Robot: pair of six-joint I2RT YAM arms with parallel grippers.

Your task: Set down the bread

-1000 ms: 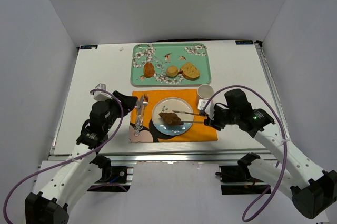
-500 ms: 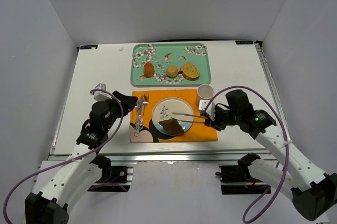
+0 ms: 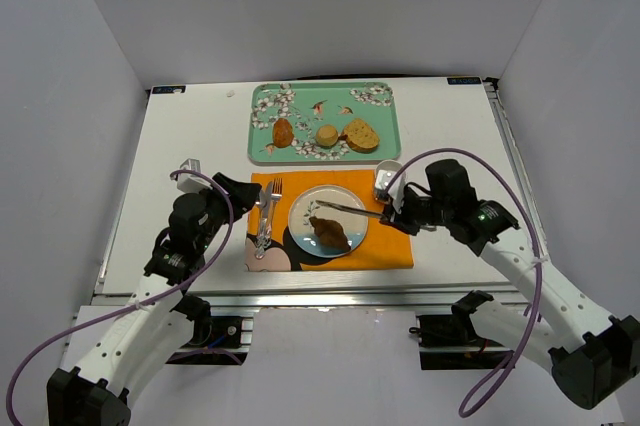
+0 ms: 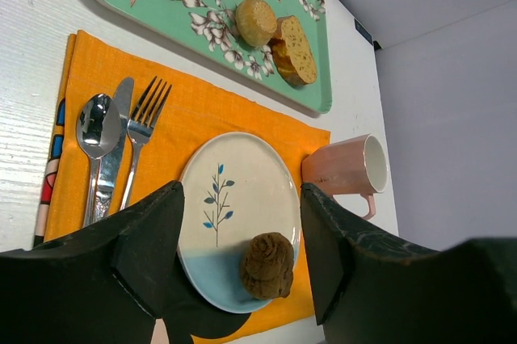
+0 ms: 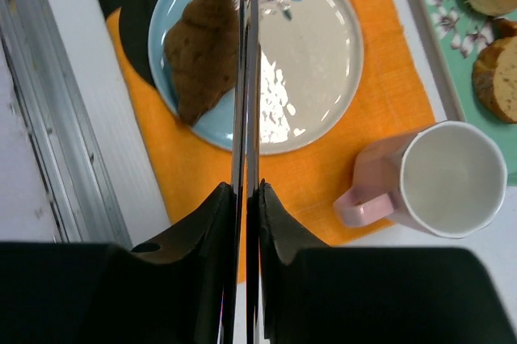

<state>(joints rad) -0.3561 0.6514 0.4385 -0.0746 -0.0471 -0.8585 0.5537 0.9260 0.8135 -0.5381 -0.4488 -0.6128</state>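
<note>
The dark bread [image 5: 203, 45] lies on the plate [image 5: 323, 53] near the worktop's front edge, apparently placed, free of the tongs [image 5: 245, 77] clamped by the right gripper [image 5: 243, 195]; the left gripper [image 4: 242, 199] gapes empty.

The top camera is looking steeply down from above and behind the arm bases, taking in the whole table [image 3: 190, 136]. The left wrist camera is sitting low, looking obliquely across the placemat [image 4: 202, 110] toward the tray [image 4: 321, 90] at 12 o'clock. The right wrist camera is looking almost straight down along the tongs [image 5: 246, 77], close in. All three views are sharing the plate [image 3: 305, 216] and the mug [image 3: 388, 174].
</note>
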